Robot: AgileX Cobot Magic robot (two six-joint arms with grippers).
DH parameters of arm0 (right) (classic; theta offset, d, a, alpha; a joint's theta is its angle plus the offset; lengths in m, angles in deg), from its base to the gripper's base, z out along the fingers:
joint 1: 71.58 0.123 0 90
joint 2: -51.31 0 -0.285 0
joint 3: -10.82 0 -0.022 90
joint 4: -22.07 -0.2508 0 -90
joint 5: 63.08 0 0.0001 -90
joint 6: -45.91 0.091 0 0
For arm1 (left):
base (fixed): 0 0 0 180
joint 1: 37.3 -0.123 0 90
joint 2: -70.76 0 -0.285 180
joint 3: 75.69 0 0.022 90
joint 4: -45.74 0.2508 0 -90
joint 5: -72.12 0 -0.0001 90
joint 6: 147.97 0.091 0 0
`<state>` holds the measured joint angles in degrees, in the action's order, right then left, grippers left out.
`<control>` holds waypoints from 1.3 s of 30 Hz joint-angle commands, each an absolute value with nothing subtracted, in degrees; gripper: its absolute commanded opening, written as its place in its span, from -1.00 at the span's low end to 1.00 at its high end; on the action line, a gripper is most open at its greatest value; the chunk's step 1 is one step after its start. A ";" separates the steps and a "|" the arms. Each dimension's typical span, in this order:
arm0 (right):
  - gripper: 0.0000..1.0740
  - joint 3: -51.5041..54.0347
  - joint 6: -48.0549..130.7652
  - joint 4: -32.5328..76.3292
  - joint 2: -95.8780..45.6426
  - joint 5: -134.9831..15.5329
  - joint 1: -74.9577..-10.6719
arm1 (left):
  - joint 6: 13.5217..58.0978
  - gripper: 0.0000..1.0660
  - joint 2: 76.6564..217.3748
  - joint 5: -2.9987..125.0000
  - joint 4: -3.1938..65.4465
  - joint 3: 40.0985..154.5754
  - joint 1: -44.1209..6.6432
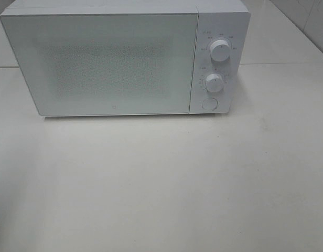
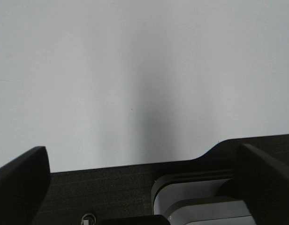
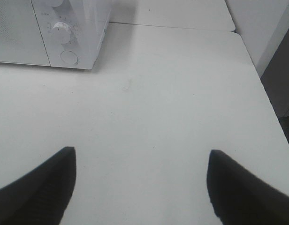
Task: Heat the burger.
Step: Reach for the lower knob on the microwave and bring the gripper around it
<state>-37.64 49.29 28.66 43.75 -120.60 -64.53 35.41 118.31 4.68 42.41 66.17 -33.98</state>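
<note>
The burger is out of view in every frame. A white microwave [image 1: 98, 63] stands at the back of the white table [image 1: 161, 189] with its door shut; its corner also shows in the right wrist view [image 3: 22, 33]. Neither gripper appears in the exterior high view. My left gripper [image 2: 140, 147] is open, its dark fingers [image 2: 22, 178] wide apart over a bare white surface with nothing between them. My right gripper [image 3: 140, 151] is open and empty above the table, well in front of the microwave's control panel.
The microwave's panel carries two round knobs [image 1: 219, 50] [image 1: 214, 82] and a round button [image 1: 209, 103]. The table's right edge [image 3: 271, 112] runs close to a white wall. A seam [image 3: 172, 26] joins a second table behind.
</note>
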 commanded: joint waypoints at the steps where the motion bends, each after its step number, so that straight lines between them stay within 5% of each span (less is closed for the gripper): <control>1: 0.40 -37.75 49.12 28.66 45.36 -120.03 -64.93 | 35.29 0.84 111.32 7.94 42.87 61.18 -34.09; 22: 0.40 -37.75 49.12 28.66 45.36 -120.03 -64.93 | 35.29 0.83 80.27 10.81 42.64 56.83 -34.09; 39: 0.40 -37.75 49.12 28.66 45.30 -120.03 -64.93 | 35.29 0.83 76.83 10.87 42.64 56.83 -34.09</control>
